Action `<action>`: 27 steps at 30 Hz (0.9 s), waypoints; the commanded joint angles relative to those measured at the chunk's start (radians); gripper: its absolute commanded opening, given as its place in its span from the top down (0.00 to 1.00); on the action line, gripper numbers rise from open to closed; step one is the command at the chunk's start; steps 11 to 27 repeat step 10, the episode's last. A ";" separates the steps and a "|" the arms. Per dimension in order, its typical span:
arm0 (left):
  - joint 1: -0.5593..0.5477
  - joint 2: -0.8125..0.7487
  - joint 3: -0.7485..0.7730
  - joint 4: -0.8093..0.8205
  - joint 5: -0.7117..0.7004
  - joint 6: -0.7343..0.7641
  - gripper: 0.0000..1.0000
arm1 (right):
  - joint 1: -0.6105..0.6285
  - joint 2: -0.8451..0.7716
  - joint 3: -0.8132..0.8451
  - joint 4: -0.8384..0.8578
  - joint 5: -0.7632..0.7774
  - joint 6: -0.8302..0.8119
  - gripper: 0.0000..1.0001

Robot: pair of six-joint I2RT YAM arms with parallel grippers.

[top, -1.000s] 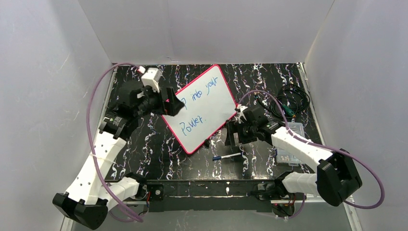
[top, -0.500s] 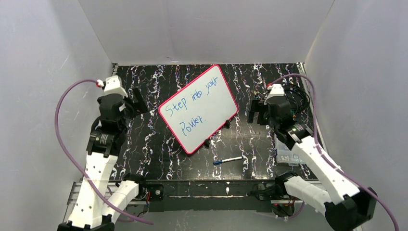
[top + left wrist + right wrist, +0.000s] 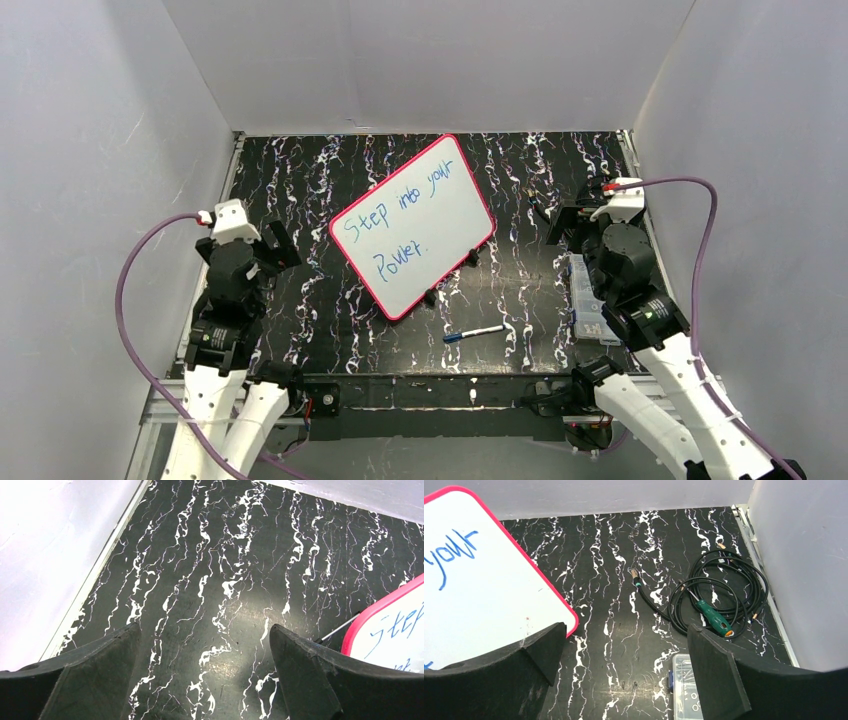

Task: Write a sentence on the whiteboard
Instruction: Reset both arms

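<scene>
The whiteboard (image 3: 412, 226) with its pink-red frame stands tilted on the black marbled table, its corner also in the left wrist view (image 3: 395, 625) and the right wrist view (image 3: 479, 590). The sentence (image 3: 400, 222) in blue reads "Step into your Power." in two lines. A blue-capped marker pen (image 3: 474, 332) lies on the table in front of the board. My left gripper (image 3: 277, 240) is open and empty, left of the board. My right gripper (image 3: 562, 217) is open and empty, right of the board.
A coiled black cable (image 3: 719, 592) with a green-handled tool (image 3: 714, 617) lies at the back right. A clear plastic parts box (image 3: 590, 300) sits by the right edge under my right arm. White walls enclose the table.
Both arms have pulled back from the whiteboard toward the side walls. The board's writing is now fully uncovered. The marker lies still on the table.
</scene>
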 commanded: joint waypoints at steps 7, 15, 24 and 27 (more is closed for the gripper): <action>0.005 -0.043 -0.017 0.050 0.006 0.006 0.02 | -0.003 -0.012 -0.006 0.048 0.045 -0.037 0.01; 0.004 -0.035 -0.007 0.038 -0.006 0.004 0.02 | -0.003 -0.013 -0.004 0.048 0.047 -0.038 0.01; 0.004 -0.035 -0.007 0.038 -0.006 0.004 0.02 | -0.003 -0.013 -0.004 0.048 0.047 -0.038 0.01; 0.004 -0.035 -0.007 0.038 -0.006 0.004 0.02 | -0.003 -0.013 -0.004 0.048 0.047 -0.038 0.01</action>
